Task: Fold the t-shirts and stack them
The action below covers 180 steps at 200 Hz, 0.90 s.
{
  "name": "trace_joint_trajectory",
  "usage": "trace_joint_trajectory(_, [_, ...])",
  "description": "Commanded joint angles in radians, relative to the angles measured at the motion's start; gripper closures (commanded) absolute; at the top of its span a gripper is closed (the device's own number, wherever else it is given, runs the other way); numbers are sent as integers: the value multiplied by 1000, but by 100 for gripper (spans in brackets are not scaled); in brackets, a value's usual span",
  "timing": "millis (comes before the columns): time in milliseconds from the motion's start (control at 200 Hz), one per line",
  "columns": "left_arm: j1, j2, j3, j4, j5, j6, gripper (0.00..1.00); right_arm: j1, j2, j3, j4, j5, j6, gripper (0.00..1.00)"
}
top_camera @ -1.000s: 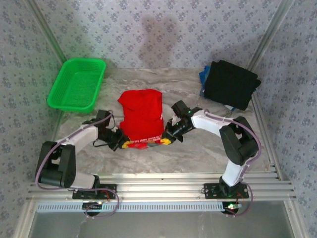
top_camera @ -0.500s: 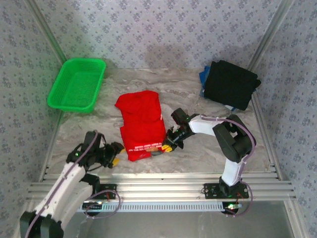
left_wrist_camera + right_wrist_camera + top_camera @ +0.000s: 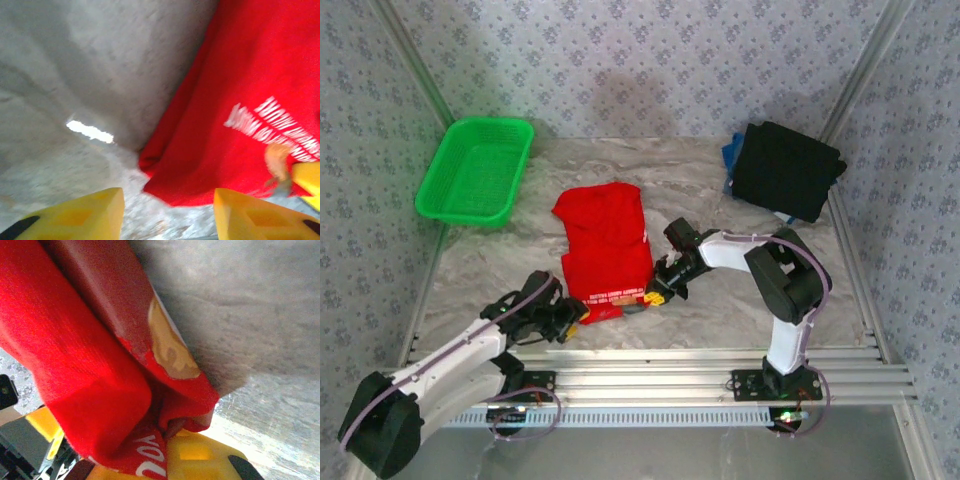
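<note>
Everything sits on the table (image 3: 740, 300). A mesh basket (image 3: 475, 175) is in the far left corner. The printed t-shirt (image 3: 605, 245) lies folded near the middle, with its lettered hem toward the near edge. In the far right corner rests a stack of folded t-shirts (image 3: 785, 170). The upper one covers most of the lower, which peeks out along the left side. Basket and stack are each well apart from the printed t-shirt, one on either side. The left gripper (image 3: 570, 318) is just beside that shirt's near left corner, apart from the cloth. The right gripper (image 3: 658, 292) is at the near right corner, the hem pinched in it.
</note>
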Motion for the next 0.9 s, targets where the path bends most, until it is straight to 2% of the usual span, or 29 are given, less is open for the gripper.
trace_joint_trajectory(0, [-20,47,-8,76,-57,-286,53,10,32,2,-30,-31,-16,91])
trace_joint_trajectory(165, [-29,85,-7,121,-70,-293,65,9,31,1,-36,-34,-28,92])
trace_joint_trajectory(245, [-35,68,-4,63,-70,-285,75,4,31,2,-42,-34,-33,92])
trace_joint_trajectory(340, [-37,3,-4,-13,-88,-277,90,-4,20,-2,-46,-32,-37,93])
trace_joint_trajectory(430, [-32,-32,18,-66,-98,-241,98,-8,-5,1,-72,-31,-47,94])
trace_joint_trajectory(595, [-20,42,96,-130,-78,-121,100,-9,-66,53,-158,-34,-77,95])
trace_joint_trajectory(894, [111,169,370,-275,-11,150,100,-12,-105,228,-255,-31,-84,95])
